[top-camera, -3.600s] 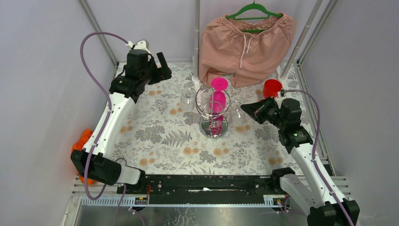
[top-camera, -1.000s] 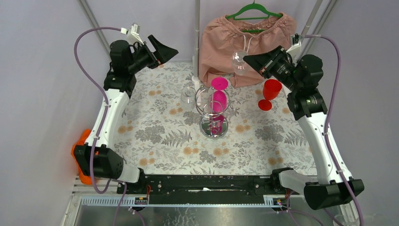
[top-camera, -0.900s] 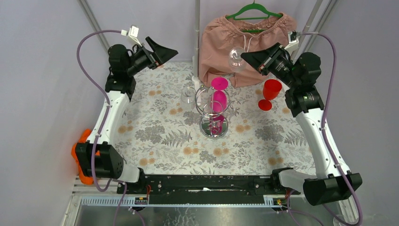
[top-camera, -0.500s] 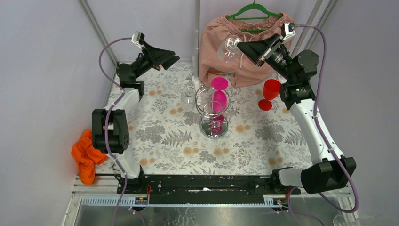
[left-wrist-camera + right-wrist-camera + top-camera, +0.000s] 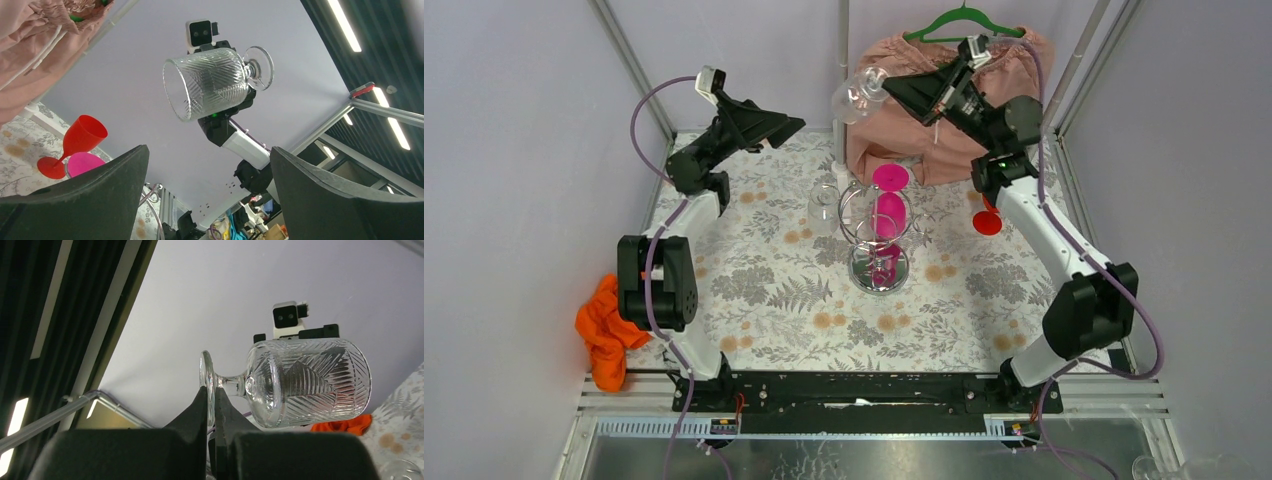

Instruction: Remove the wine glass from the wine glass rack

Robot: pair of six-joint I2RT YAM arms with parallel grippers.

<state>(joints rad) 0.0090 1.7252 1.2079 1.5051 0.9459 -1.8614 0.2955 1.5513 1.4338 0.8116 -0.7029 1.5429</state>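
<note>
Since the clear cut-glass wine glass (image 5: 860, 95) is already free of the chrome wire wine glass rack (image 5: 877, 268), I judge the step in hand to be carrying it off and setting it down safely.

Grip: the right pincer (image 5: 212, 400) is clamped on the thin round foot only, edge-on. The stem and bowl stick out sideways beyond the fingertips, with the glass lying roughly level. That is a thin hold (the whole bowl hangs off one disc of glass), so I'd move slowly, avoid any quick wrist roll, and let nothing knock the bowl.

Position: the glass is high in the air, well above the rack and toward the back. It sits just in front of the pink fabric shorts (image 5: 944, 100) on their hanger.

Left pincer (image 5: 209, 150): spread wide and holding nothing. It is raised and aimed at the mouth of the bowl, but apart from it.

Route down:
- Stay wide of the rack's ring of loops and the glasses on it.
- Stay wide of the red plastic goblet (image 5: 75, 145) standing on the right.
- Pick bare floral-patterned tabletop (image 5: 774, 290) toward the near side.
- Turn the glass upright before contact, foot first.
- Open the right pincer only once the foot sits flat.

If a handover is intended instead, I'd close the left pincer on the stem, not the bowl.
</note>
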